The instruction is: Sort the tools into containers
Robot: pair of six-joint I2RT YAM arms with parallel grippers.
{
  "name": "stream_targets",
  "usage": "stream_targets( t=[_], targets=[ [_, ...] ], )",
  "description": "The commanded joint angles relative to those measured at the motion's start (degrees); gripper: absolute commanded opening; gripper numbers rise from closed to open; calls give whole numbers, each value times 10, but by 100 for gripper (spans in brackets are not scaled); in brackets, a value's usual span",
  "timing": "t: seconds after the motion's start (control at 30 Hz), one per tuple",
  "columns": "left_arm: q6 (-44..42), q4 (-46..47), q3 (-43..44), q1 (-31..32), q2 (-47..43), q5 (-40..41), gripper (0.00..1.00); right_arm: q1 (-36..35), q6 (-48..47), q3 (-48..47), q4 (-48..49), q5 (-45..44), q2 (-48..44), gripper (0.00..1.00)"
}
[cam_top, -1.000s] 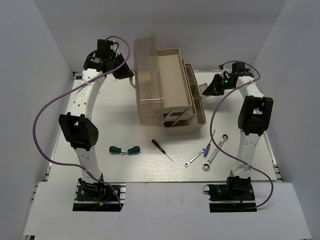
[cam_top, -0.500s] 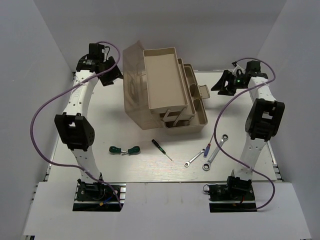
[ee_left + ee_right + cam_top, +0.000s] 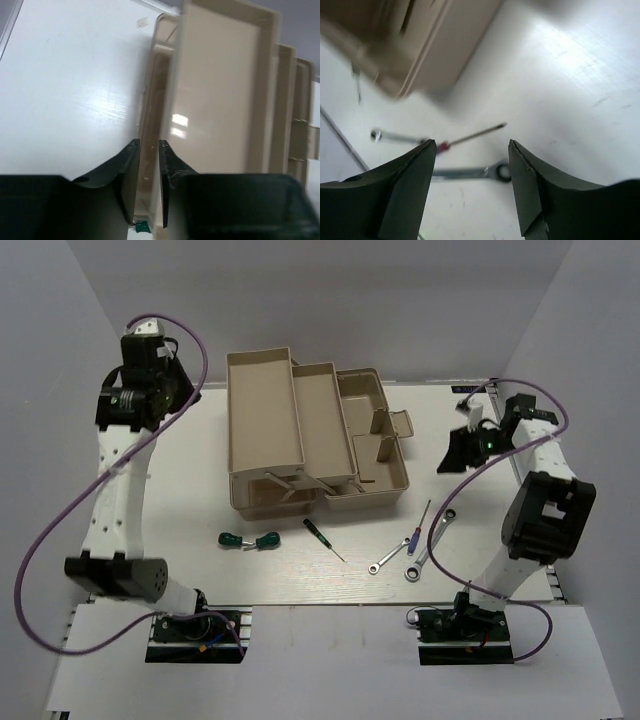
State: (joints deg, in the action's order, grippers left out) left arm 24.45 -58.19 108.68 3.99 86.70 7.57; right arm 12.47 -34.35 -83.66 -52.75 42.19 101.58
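The right tool hangs over the white surface, its two dark fingers spread wide with nothing between them. Below the gap lie a blue-handled screwdriver and a silver wrench. A second wrench lies further left. A blurred corner of the beige toolbox fills the upper left.

Beige moulded-plastic toolbox: smooth, satin sheen with glare patches. White tabletop: smooth, faintly glossy, fine scuffs. Long silver wrench: bright polished metal.
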Motion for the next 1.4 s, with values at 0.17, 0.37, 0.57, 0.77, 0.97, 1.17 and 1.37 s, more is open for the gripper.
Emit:
stream_targets(
  t=[0.17, 0.37, 0.57, 0.77, 0.97, 1.17, 1.37],
  targets=[
    [-128, 90, -162, 35, -121, -295, 34, 10, -850, 237, -215, -5, -147, 78],
    [-144, 49, -241, 91, -148, -316, 42, -4, -996, 226, -220, -21, -104, 79],
    [-131, 28, -355, 151, -186, -303, 46, -21, -1063, 280, -152, -64, -96, 79],
    [-100, 35, -369, 205, -191, -274, 49, -35, -1149, 306, -156, -115, -84, 79],
    [-75, 21, -357, 251, -166, -219, 49, -55, -1188, 368, -69, -135, -87, 78],
    [-20, -6, -316, 251, -195, -94, 56, -76, -1194, 410, 8, -149, -85, 76],
    [3, 2, -228, 251, -207, -55, 58, -76, -1203, 420, 34, -174, -79, 68]
  ],
)
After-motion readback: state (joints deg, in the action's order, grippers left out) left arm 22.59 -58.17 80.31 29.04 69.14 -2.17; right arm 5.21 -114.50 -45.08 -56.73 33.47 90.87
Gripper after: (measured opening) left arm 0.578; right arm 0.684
